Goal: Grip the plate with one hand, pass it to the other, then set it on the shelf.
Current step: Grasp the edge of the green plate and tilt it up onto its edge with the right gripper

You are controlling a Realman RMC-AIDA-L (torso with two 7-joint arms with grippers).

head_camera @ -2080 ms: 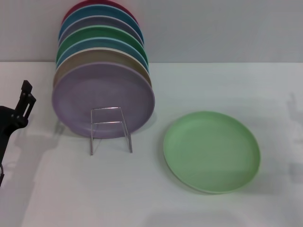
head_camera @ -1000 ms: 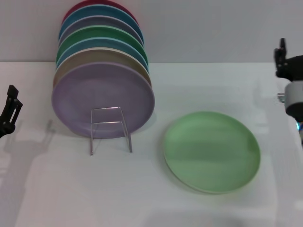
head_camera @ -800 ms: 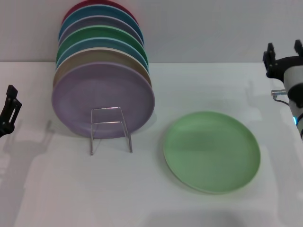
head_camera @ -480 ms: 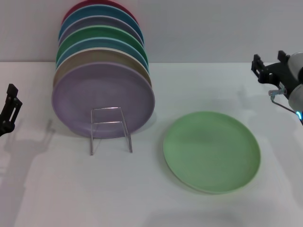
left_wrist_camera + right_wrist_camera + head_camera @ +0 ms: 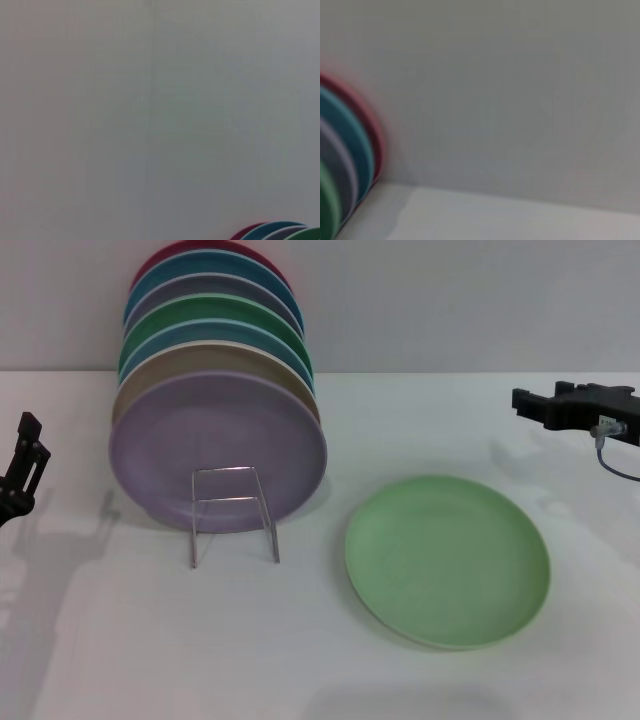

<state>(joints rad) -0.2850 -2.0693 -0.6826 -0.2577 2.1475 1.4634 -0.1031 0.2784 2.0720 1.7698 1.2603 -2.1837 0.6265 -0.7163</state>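
The light pastel-green plate lies flat on the white table, right of centre. The thin silver wire shelf stands left of it, with its rectangular front loop in front of a lilac plate. My right gripper hovers above the table beyond the plate's far right side, pointing left, open and empty. My left gripper is at the far left edge, well away from the plate, holding nothing.
A row of upright plates stands in the rack behind the lilac one: beige, blue, dark green, grey, teal, red. Their rims also show in the left wrist view and the right wrist view. A grey wall runs behind the table.
My right gripper came in from the right edge, turned to point left and moved toward the plate's far side. My left arm stayed at the left edge. The plate has not moved.
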